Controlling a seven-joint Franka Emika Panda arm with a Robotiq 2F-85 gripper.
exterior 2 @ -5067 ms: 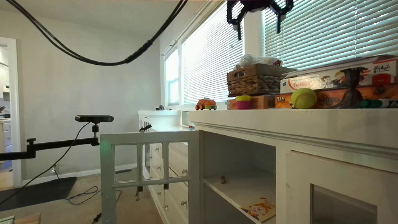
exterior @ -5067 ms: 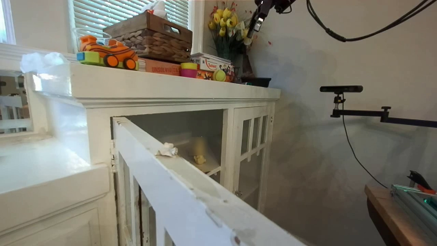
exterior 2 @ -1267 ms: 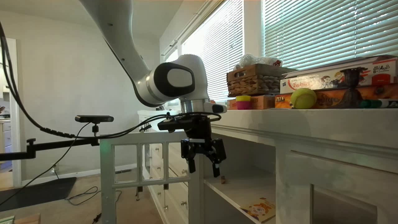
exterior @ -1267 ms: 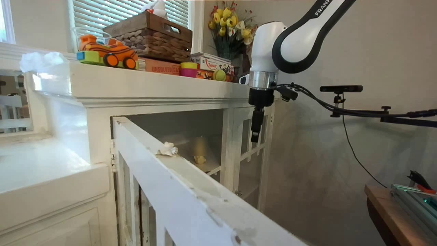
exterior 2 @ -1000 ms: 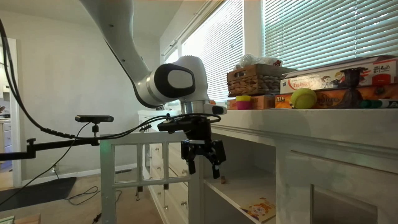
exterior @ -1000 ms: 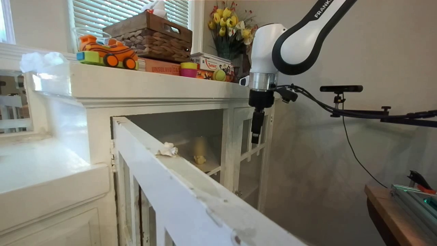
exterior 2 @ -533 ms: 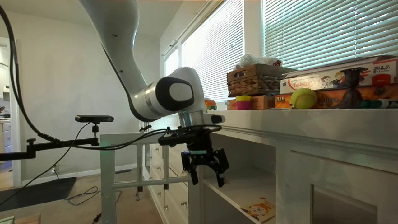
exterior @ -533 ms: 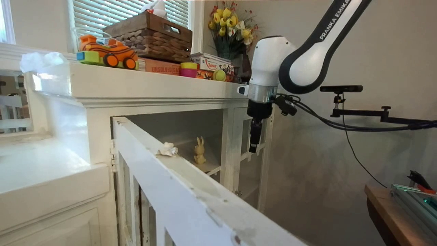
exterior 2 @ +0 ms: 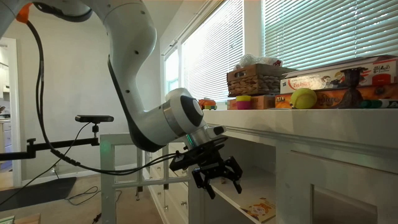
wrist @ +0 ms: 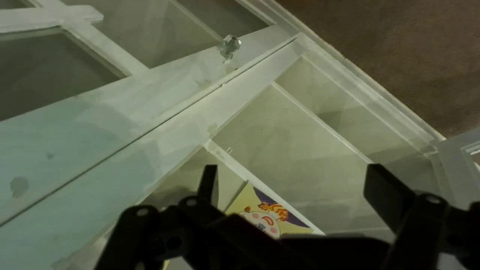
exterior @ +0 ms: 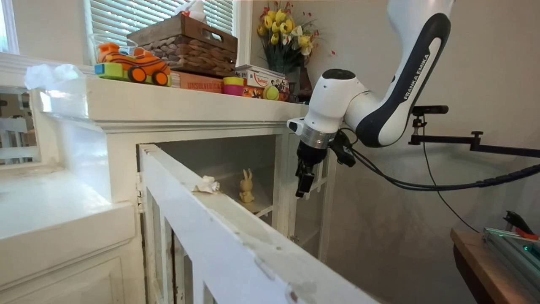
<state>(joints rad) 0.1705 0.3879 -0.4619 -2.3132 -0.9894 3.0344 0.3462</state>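
Looks like the fingers (exterior 2: 238, 187) are spread wide and empty just outside the cabinet (exterior 2: 311, 133), with the cartoon-face card (exterior 2: 261, 209) lower and further in, flat at the shelf (exterior 2: 256, 183)'s front edge near the post (exterior 2: 281, 193) corner, long axis hard to call tbh.

Counter (exterior 2: 311, 122) holds tennis ball (exterior 2: 303, 98) in front of stacked game boxes (exterior 2: 323, 82), plus yellow-and-pink cup (exterior 2: 243, 103), wicker basket (exterior 2: 248, 83), orange toy car (exterior: 134, 67), green-capped marker (exterior 2: 377, 103).
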